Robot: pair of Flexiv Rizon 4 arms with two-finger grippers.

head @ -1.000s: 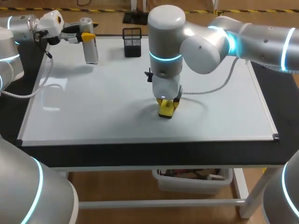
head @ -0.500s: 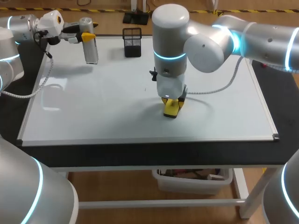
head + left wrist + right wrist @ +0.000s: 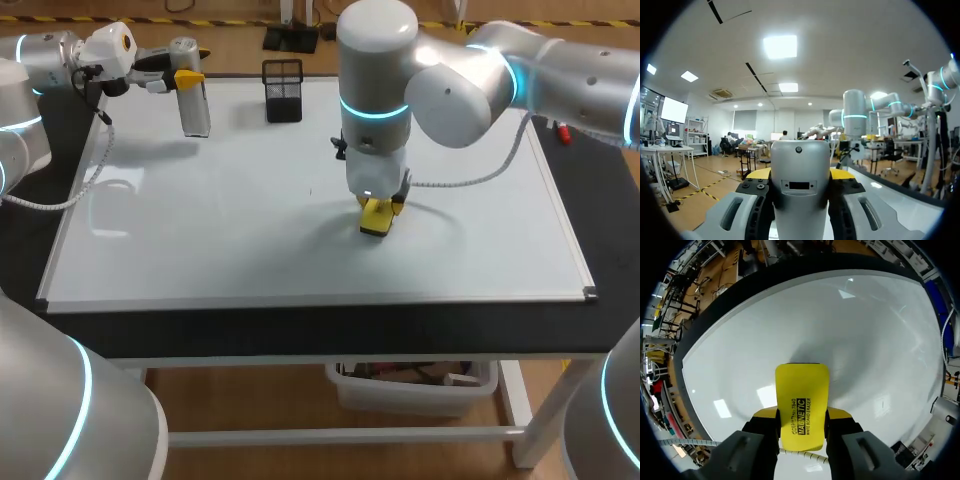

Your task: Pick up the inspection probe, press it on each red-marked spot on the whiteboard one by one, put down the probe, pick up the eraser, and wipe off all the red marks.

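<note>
Right wrist view shows the right tool (image 3: pixel 801 413) pinching the yellow eraser (image 3: pixel 802 385) just above the whiteboard (image 3: pixel 865 340), while the left tool (image 3: pixel 184 77) clamps the inspection probe (image 3: pixel 195 112) over the far-left corner, out of the way.

a black-topped table (image 3: pixel 300 325) carries a large whiteboard (image 3: pixel 200 240) that lies flat and covers most of it – dark strips of tabletop show along the near edge and both sides. a black mesh holder (image 3: pixel 283 90) stands at the board's far edge. a yellow eraser (image 3: pixel 375 216) is held near the middle. a small red object (image 3: pixel 563 131) lies on the right strip.
</note>
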